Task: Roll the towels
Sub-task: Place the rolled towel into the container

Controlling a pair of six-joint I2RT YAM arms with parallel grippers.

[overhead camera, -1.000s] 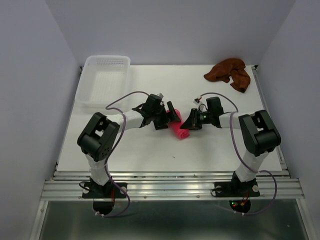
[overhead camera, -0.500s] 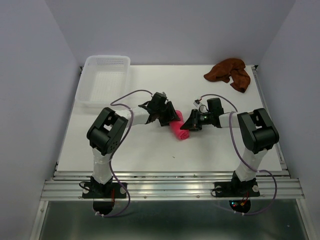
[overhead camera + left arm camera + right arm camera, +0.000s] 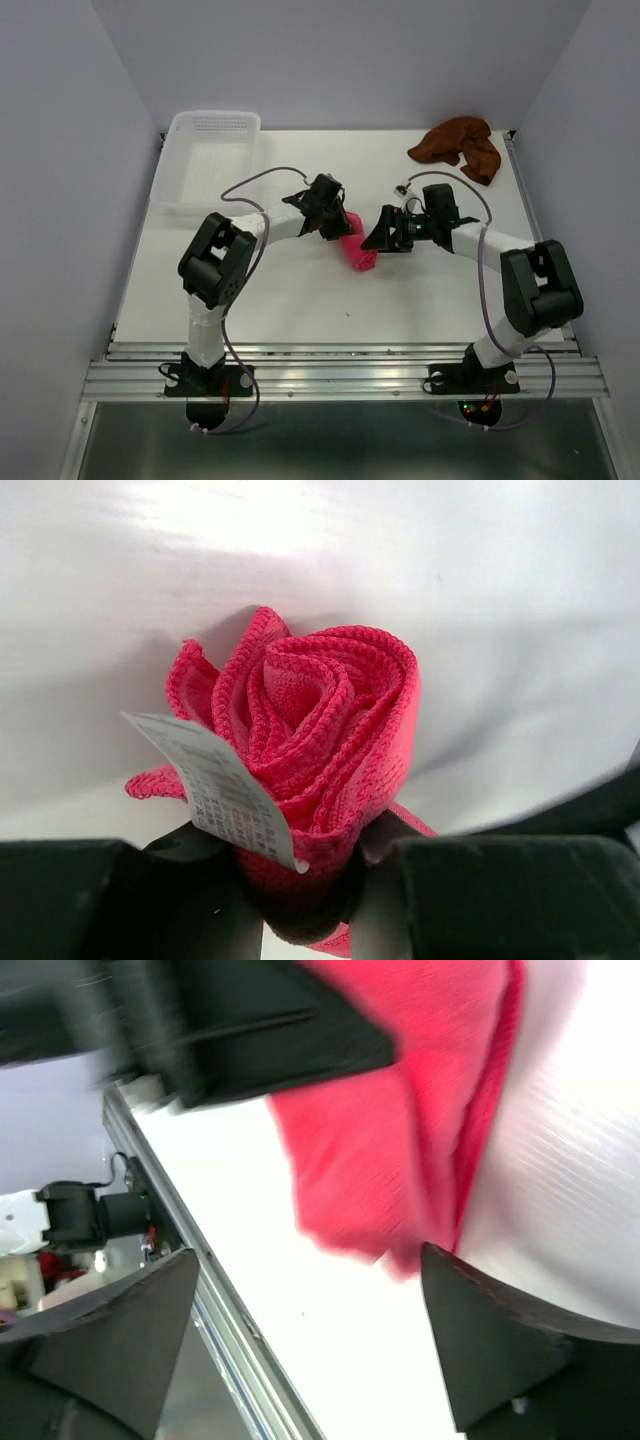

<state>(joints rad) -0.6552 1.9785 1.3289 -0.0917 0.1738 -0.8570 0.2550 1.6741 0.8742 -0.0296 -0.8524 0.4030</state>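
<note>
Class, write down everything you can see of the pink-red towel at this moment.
The pink-red towel is soft, knitted-looking cloth wound into a tight spiral roll. Stitched edges show at its end, and a white printed label hangs out. It lies on the white table near the middle. The left tool pinches the roll. The right tool stands open facing it, and whether it touches the roll is unclear.

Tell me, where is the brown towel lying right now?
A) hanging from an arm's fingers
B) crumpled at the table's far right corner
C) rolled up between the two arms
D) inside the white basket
B: the brown towel lies crumpled at the far right corner; the rolled-up one is the pink towel.
</note>
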